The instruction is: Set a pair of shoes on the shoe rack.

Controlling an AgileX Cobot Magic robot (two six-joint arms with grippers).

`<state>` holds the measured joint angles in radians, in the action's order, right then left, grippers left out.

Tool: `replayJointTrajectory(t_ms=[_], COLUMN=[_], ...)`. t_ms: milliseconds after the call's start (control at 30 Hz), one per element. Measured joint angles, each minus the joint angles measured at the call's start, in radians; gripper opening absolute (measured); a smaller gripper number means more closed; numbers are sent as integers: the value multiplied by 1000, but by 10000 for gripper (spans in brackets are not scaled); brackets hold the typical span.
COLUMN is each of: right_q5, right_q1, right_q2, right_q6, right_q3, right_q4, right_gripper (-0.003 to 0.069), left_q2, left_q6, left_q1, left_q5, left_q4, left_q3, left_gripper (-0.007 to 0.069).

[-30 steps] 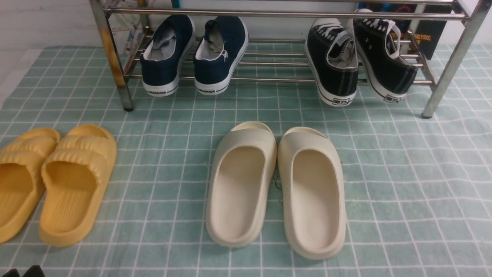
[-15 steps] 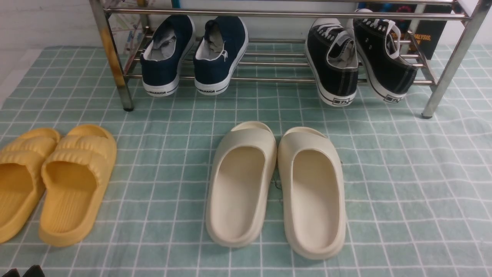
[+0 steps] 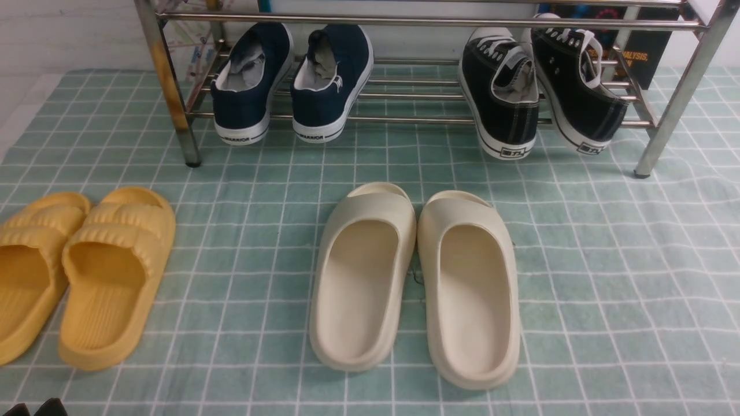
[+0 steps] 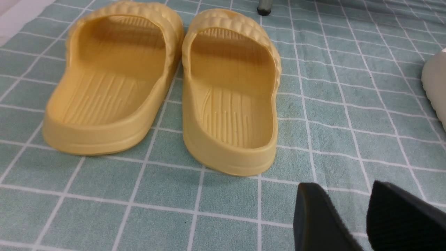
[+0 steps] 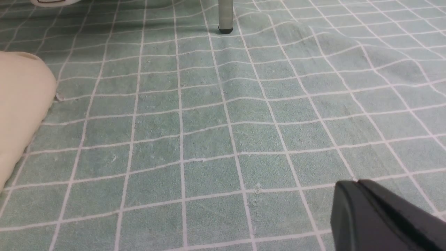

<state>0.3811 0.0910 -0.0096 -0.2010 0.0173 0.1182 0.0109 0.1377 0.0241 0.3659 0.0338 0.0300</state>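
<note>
The pair of shoes, two black canvas sneakers with white laces and soles, rests toe-in on the lower bars of the shoe rack, at its right end, heels toward me. The one further right leans on its side. My left gripper hovers low over the mat on the near side of the yellow slides, open, with only mat between its fingers. In the front view just its tips show at the bottom left corner. My right gripper is shut on nothing, low over bare mat, out of the front view.
Navy WARRIOR sneakers sit at the rack's left end, by its rust-stained leg. Cream slides lie mid-mat and yellow slides at the left, on green checked cloth. The right wrist view shows a rack leg.
</note>
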Motion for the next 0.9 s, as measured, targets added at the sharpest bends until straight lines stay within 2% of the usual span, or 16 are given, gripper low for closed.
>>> replayJointTrajectory(t_ms=[900], right_q5=[0], right_q1=[0], right_q2=[0], right_q6=[0], right_q3=[0], right_q4=[0], right_gripper=[40], left_q2=[0], left_q6=[0], left_q1=[0], left_q5=[0], left_q4=[0], left_q3=[0], left_gripper=[239])
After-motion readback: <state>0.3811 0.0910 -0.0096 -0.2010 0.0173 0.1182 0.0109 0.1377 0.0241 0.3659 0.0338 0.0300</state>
